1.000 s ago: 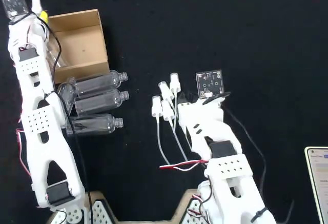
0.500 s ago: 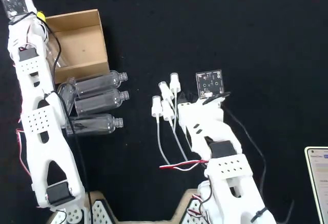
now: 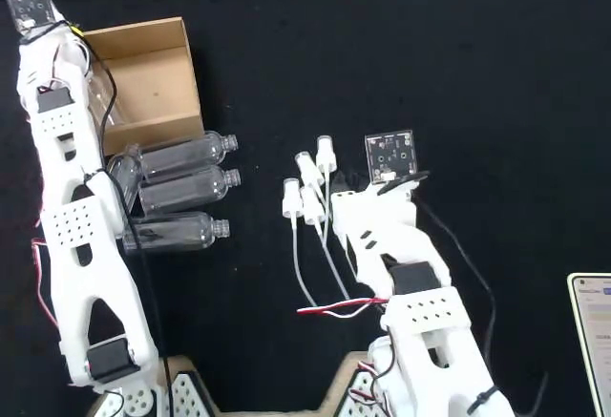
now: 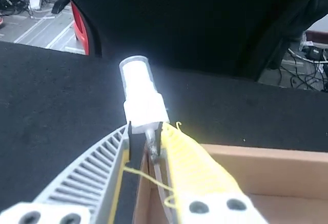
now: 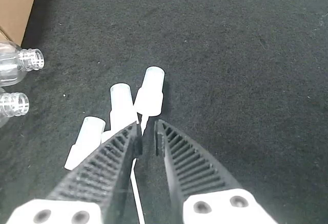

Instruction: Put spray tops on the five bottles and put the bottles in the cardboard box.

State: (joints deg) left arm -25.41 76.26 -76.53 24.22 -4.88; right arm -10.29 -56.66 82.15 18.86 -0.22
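Shifted slightly at the far corner of the cardboard box (image 3: pixel 153 83), the left arm now hides the white cap that peeked out beside it a second ago. The left tool (image 4: pixel 146 131) is clenched on the collar of a smooth white plastic spray top (image 4: pixel 139 93), whose thin dip tube trails down beside the box's matte rim; whether a bottle hangs beneath cannot be told. The right tool (image 5: pixel 147 126) hangs released and empty, jaws narrowly parted, just over the loose spray tops (image 3: pixel 307 183) on the black cloth-covered table (image 3: pixel 458 83). Clear, round plastic bottles (image 3: pixel 181 193) with threaded necks lie beside the box. The held piece probably wants a straight descent clear of the cardboard wall, with release only once it rests.
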